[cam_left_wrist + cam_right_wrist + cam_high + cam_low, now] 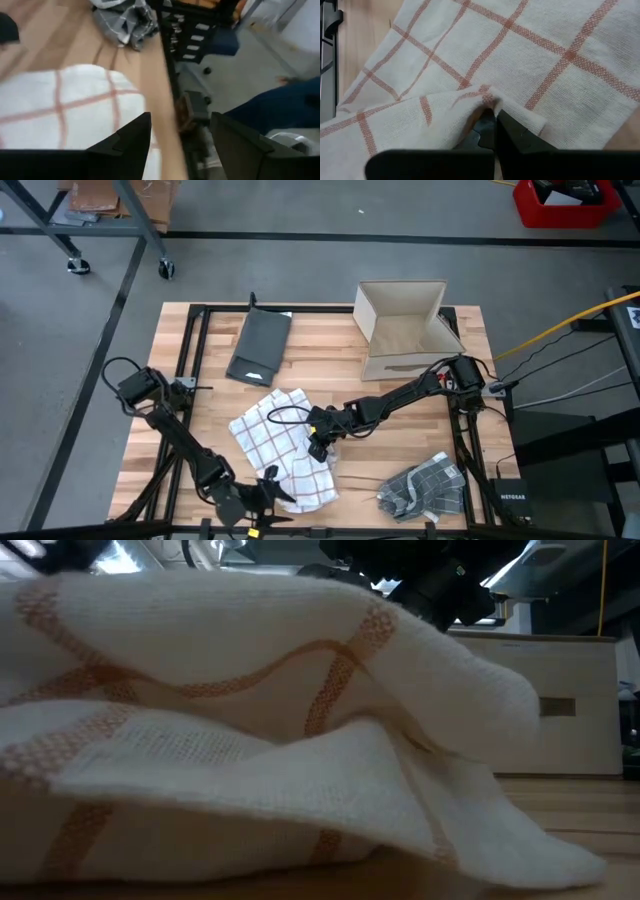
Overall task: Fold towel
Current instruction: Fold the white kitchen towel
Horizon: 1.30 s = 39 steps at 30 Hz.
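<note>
A white towel with red checks (pixel 283 442) lies rumpled on the middle of the wooden table, bunched up high in the low view (pixel 250 730). My right gripper (pixel 320 446) reaches in from the table's right and is shut on the towel's right part (pixel 470 60). My left gripper (pixel 272 492) stands open at the table's near edge, just beside the towel's near end (pixel 70 105). Between its fingers (pixel 129 142) only the table edge shows. My right gripper pinches a raised fold (pixel 489 96) of the white towel between its two fingertips (pixel 490 131), near the towel's right side. The fingers slant down from the table's right. The cloth puckers into a ridge at the fingers; the rest lies slack on the table.
A dark grey folded cloth (pixel 260 345) lies at the far middle and an open cardboard box (pixel 405 330) at the far right. A crumpled grey checked towel (pixel 425 485) lies near right. A black frame (pixel 190 330) edges the table.
</note>
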Available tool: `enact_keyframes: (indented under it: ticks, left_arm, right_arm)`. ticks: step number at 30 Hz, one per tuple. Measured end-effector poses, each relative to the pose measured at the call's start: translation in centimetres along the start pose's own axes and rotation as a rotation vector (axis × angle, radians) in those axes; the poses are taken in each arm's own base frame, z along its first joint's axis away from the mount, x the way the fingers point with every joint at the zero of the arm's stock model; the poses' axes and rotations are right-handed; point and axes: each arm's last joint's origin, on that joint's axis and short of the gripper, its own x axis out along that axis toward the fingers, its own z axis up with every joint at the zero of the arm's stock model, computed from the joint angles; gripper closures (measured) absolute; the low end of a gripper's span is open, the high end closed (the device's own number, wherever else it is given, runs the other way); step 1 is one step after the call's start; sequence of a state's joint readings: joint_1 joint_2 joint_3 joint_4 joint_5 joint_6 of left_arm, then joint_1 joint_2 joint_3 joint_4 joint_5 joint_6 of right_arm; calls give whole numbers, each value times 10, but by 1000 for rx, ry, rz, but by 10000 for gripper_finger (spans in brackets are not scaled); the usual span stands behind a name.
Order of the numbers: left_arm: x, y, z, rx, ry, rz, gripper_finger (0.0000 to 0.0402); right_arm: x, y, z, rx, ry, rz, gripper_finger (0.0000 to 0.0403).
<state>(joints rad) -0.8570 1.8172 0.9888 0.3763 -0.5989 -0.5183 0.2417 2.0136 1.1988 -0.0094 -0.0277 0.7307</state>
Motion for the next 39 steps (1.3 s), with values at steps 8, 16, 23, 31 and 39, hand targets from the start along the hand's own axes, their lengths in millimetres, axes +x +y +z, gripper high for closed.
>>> enact_keyframes:
  ticks: [8,16,23,31,39]
  left_arm:
    - [18,15,22,140,7,80,206]
    - [55,-5,7,253,57,34,206]
    - [76,-5,-2,371,168,155,206]
    - [76,-7,-9,340,218,175,206]
    - [66,-9,-24,379,334,186,206]
  right_arm:
    - [0,0,0,0,0,0,398]
    - [0,0,0,1,0,-1,398]
    - [0,0,0,0,0,4,398]
    - [0,0,0,0,3,8,398]
    - [0,0,0,0,2,11,398]
